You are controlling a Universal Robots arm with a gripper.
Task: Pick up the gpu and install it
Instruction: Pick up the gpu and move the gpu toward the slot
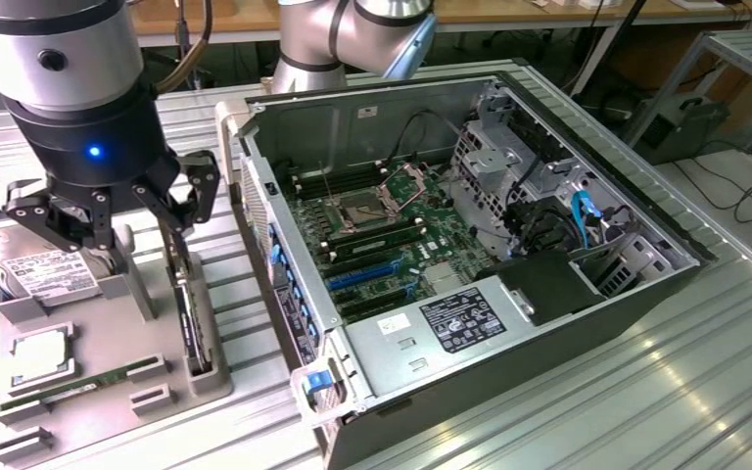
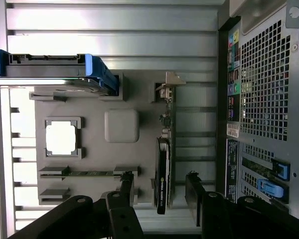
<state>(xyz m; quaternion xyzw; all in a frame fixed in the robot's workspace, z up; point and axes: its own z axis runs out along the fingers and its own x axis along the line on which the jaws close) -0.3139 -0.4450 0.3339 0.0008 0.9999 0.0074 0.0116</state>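
Note:
The gpu (image 1: 192, 318) stands on its long edge in a slot of the grey holder tray (image 1: 154, 387), at the side nearest the computer case. In the wrist view I look down on the gpu (image 2: 164, 164) as a thin dark strip, with its pale bracket (image 2: 170, 82) at one end. My gripper (image 1: 128, 227) hangs open above the tray, over the card. Its two black fingers (image 2: 126, 186) stand one on each side of the card, apart from it, in the wrist view. Nothing is held.
The open computer case (image 1: 481, 245) lies at the exterior view's right, motherboard (image 1: 390, 245) facing up with blue slots. The tray also holds a hard drive (image 1: 39, 271) in a blue caddy (image 2: 50, 66), a processor chip (image 1: 39, 352) and a green memory stick (image 1: 82, 384).

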